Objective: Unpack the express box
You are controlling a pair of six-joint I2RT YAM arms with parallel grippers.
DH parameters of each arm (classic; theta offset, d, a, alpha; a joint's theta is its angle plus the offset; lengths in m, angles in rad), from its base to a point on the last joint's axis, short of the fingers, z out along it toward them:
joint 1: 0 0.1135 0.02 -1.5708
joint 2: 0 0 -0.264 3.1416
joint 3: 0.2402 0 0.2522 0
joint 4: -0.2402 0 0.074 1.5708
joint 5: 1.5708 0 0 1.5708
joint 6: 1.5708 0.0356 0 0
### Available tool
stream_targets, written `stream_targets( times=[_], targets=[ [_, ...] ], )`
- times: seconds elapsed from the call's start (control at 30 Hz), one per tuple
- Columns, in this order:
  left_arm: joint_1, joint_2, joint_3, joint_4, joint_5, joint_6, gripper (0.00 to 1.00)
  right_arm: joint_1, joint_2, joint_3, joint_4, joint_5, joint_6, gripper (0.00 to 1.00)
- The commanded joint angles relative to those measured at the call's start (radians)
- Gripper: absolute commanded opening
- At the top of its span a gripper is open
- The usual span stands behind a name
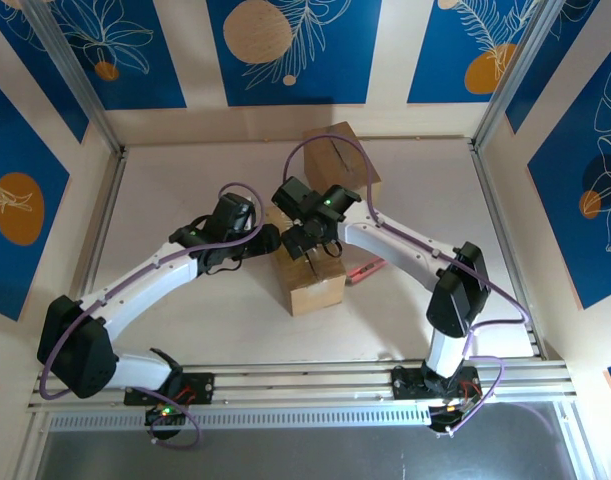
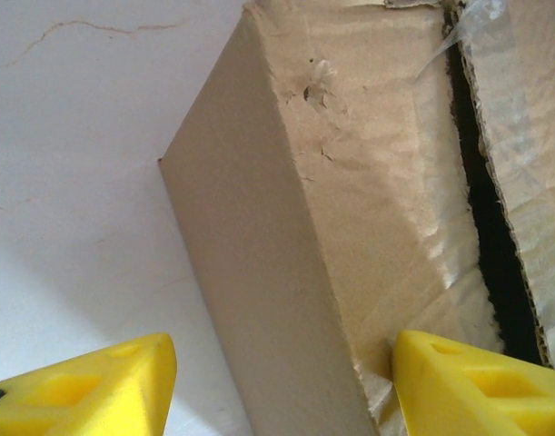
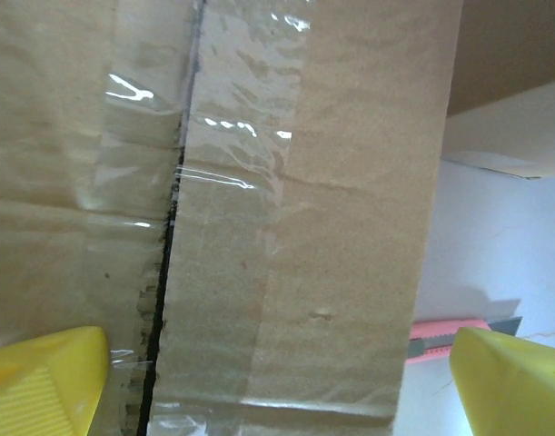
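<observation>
The express box (image 1: 320, 290) is a brown carton in the middle of the table, with clear tape over its top and a dark slit along the centre seam (image 3: 168, 254). My left gripper (image 1: 268, 238) is open at the carton's left upper edge. In the left wrist view, one yellow finger (image 2: 95, 386) hangs over the table and the other (image 2: 468, 381) rests by the seam (image 2: 495, 254). My right gripper (image 1: 313, 252) is open just above the box top, and its fingers (image 3: 41, 372) span the right flap (image 3: 350, 227). Neither gripper holds anything.
A pink utility knife (image 1: 365, 270) lies on the table just right of the box, and the knife (image 3: 450, 334) also peeks out beside my right finger. A second carton (image 1: 345, 160) stands behind, near the back wall. White table lies open to the left and front.
</observation>
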Motion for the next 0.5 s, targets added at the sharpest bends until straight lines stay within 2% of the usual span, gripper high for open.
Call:
stream_targets(
  times=[0.0, 0.27, 0.47],
  targets=[
    [0.007, 0.03, -0.044, -0.086, 0.019, -0.004, 0.64, -0.002, 0.047, 0.028, -0.067, 0.123, 0.018, 0.96],
    [0.007, 0.028, -0.055, -0.111, 0.007, 0.004, 0.64, 0.009, 0.089, 0.088, -0.098, 0.281, 0.032, 0.91],
    [0.008, 0.049, -0.062, -0.117, 0.004, 0.009, 0.64, 0.006, 0.086, 0.143, -0.13, 0.392, 0.016, 0.81]
  ],
)
